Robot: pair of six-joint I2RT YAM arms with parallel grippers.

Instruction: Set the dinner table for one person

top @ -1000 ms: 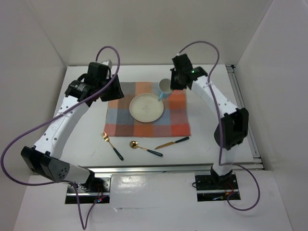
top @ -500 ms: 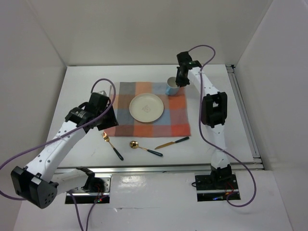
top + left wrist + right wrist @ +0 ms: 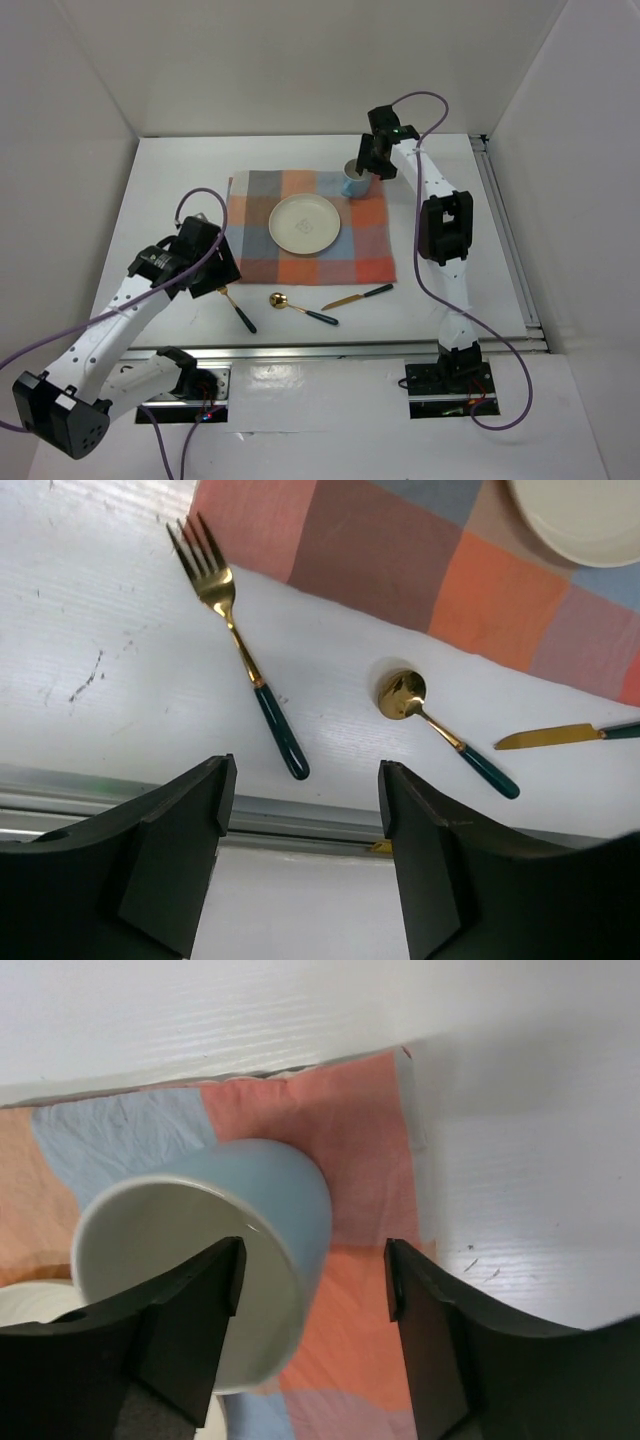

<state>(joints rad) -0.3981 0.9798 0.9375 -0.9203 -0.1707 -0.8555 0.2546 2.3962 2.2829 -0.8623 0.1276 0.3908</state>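
We saw the large white rectangular dinner table (image 3: pixel 180 180) with aluminium rails carrying an orange, blue and grey checked cloth mat (image 3: pixel 300 258), with a round cream plate (image 3: pixel 304 222) at the mat's middle. A pale blue ceramic cup (image 3: pixel 210 1220) stood at the mat's far right corner, and the right gripper (image 3: pixel 313 1260) hung over it with its jaws apart. The left gripper (image 3: pixel 303 780), spread and empty, hung above a gold fork with a dark green handle (image 3: pixel 240 650). A matching spoon (image 3: pixel 440 730) and knife (image 3: pixel 560 735) lay beside the fork on the bare tabletop.

This looks like a robot lab, not a home, because the white desk (image 3: pixel 180 170) sits in a box of plain white walls (image 3: pixel 300 70), has metal rails (image 3: pixel 330 350) on its edges, and holds a left robot arm (image 3: pixel 110 330) and a right robot arm (image 3: pixel 440 200) with purple wires (image 3: pixel 425 95).
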